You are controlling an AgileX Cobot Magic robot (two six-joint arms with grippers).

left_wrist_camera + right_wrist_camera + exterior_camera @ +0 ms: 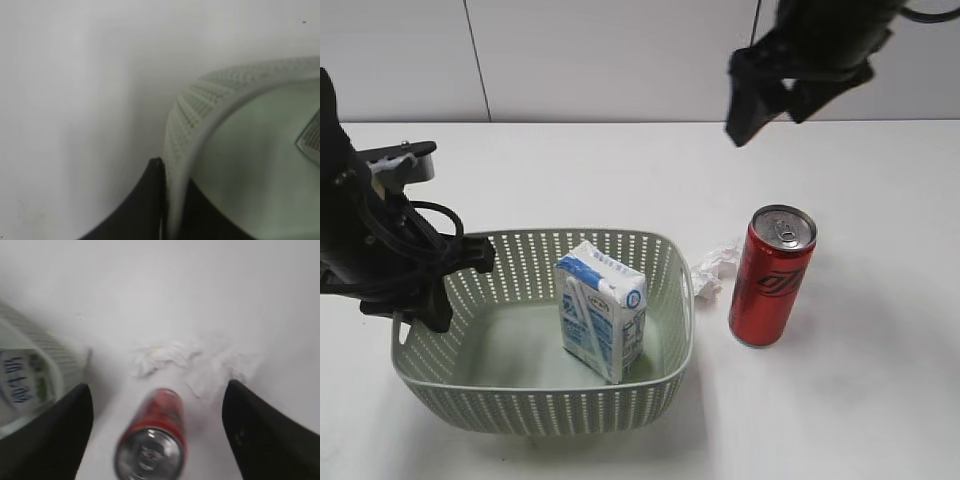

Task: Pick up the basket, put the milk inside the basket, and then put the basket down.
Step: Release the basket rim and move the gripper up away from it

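Observation:
The pale green basket (535, 400) sits at the front left of the white table. The white and blue milk carton (602, 310) stands upright inside it. My left gripper (425, 310) is shut on the basket's left rim; in the left wrist view its two black fingers (172, 200) pinch the rim of the basket (210, 95). My right gripper (765, 95) is open and empty, high above the table at the back right. In the right wrist view its fingers (157, 435) are spread wide, with the basket (45, 347) and the milk (22, 377) at the left edge.
A red soda can (772, 275) stands right of the basket, also seen from above in the right wrist view (152, 440). A crumpled white paper scrap (717, 268) lies between the basket and the can. A pale wall runs behind the table.

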